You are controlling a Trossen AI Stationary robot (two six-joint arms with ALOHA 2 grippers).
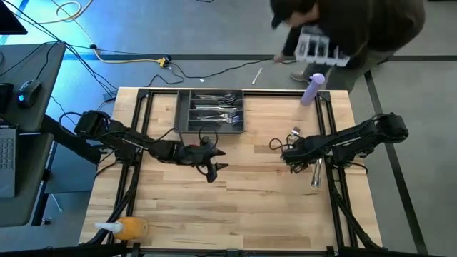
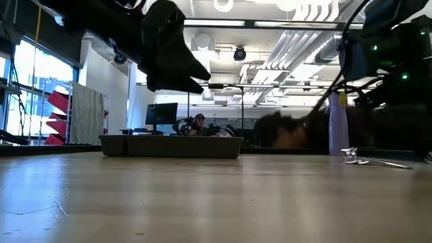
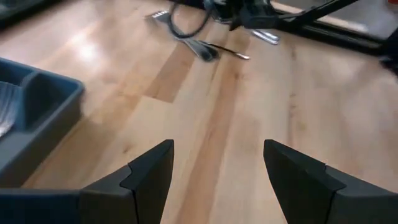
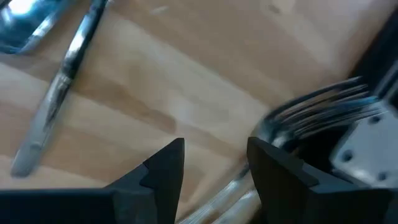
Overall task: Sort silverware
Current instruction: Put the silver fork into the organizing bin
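Silverware lies in two places on the wooden desk (image 1: pixel 235 207): a loose cluster (image 1: pixel 308 165) under and beside the right arm, and sorted pieces in the dark grey tray (image 1: pixel 212 127) at the far edge.

Nearest, at the front left corner, an orange object (image 1: pixel 131 228) rests on the desk. Farther in, the left claw (image 1: pixel 213 168) hangs above bare wood just in front of the tray, its fingers (image 3: pixel 149 171) partly open with nothing between them. Across from it, the right claw (image 1: pixel 288 153) sits low over the loose cluster; its fingers (image 4: pixel 166 163) stand parted with wood showing in the gap, a fork (image 4: pixel 323 106) close beside one finger and a knife (image 4: pixel 59 87) lying apart on the wood. Whether it touches any piece cannot be told. In the low view the cluster shows as a few pieces flat on the desk at the right.

Beyond, the tray holds forks (image 1: pixel 218 113) in its compartments. A purple bottle (image 1: pixel 313 88) stands at the far right edge, and behind it a person (image 1: pixel 357 21) leans over, holding a pale rack-like object (image 1: pixel 314 47).
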